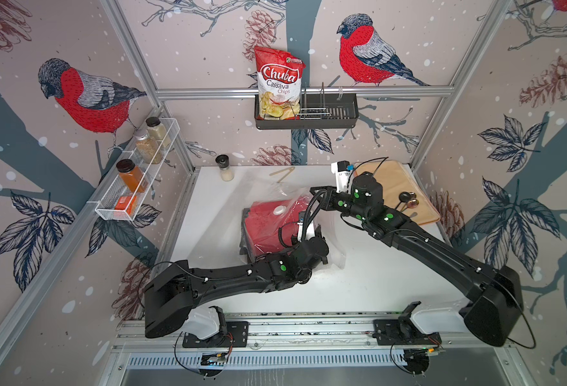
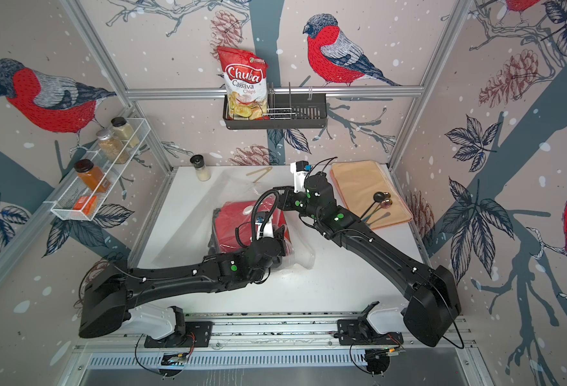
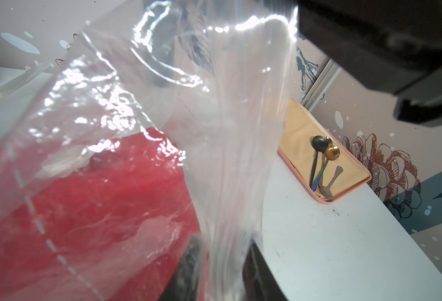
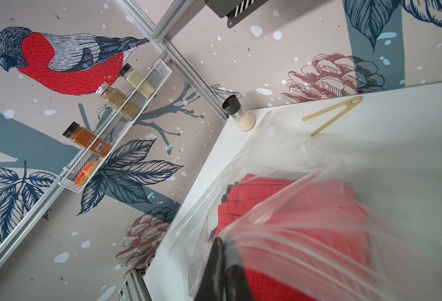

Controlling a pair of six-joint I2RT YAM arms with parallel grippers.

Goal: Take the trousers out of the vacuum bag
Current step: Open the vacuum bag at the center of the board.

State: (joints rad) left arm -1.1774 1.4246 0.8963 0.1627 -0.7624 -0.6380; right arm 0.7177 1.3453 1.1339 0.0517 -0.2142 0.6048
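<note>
The clear crinkly vacuum bag (image 1: 333,259) lies mid-table, its round white valve (image 1: 279,210) on top. Inside it show the trousers: a bright red pair (image 1: 262,230) (image 2: 232,230) stacked on a black pair (image 1: 244,234). My right gripper (image 4: 226,258) (image 1: 315,192) is shut on the bag's film and holds that edge up above the red cloth (image 4: 305,208). In the left wrist view, bunched film (image 3: 227,182) runs between the dark fingers (image 3: 188,260) of my left gripper (image 3: 223,263), which is closing on it beside the red pair (image 3: 97,208).
A peach mat (image 1: 399,180) with spoons (image 1: 407,200) lies at the back right. Tongs (image 1: 282,173) and a spice jar (image 1: 225,168) stand near the back wall. A wire shelf (image 1: 135,187) hangs on the left wall. A black basket (image 1: 338,113) holds a chips bag (image 1: 278,83).
</note>
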